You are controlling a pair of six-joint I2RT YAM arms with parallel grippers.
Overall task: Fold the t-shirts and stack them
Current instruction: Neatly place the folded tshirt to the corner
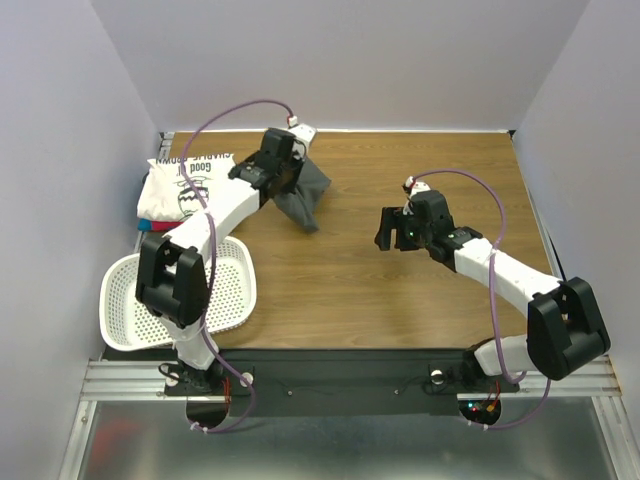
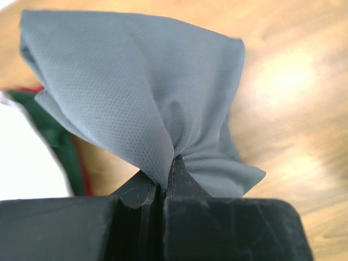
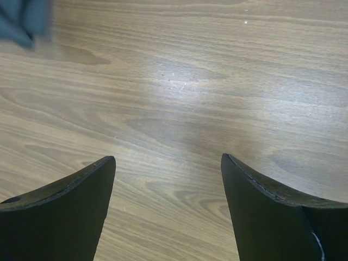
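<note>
Top external view shows a wood-grain table [image 1: 400, 300] boxed in by plain pale walls [image 1: 350, 60], with a metal rail [image 1: 350, 375] along its near edge and a white perforated basket [image 1: 125, 300] overhanging its near left corner. The charcoal-grey t-shirt [image 1: 305, 195] hangs folded and creased at the far left, pinched tight between the fingers of the left gripper [image 2: 163, 187], just beside the flat white printed t-shirt [image 1: 185, 190]. The right gripper [image 3: 168, 163] hovers over bare wood mid-table, jaws spread wide, holding nothing.

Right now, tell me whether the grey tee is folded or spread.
Folded. The grey tee gathers into creases where the shut left pincer pinches it, and it is drooping, not flat.
</note>
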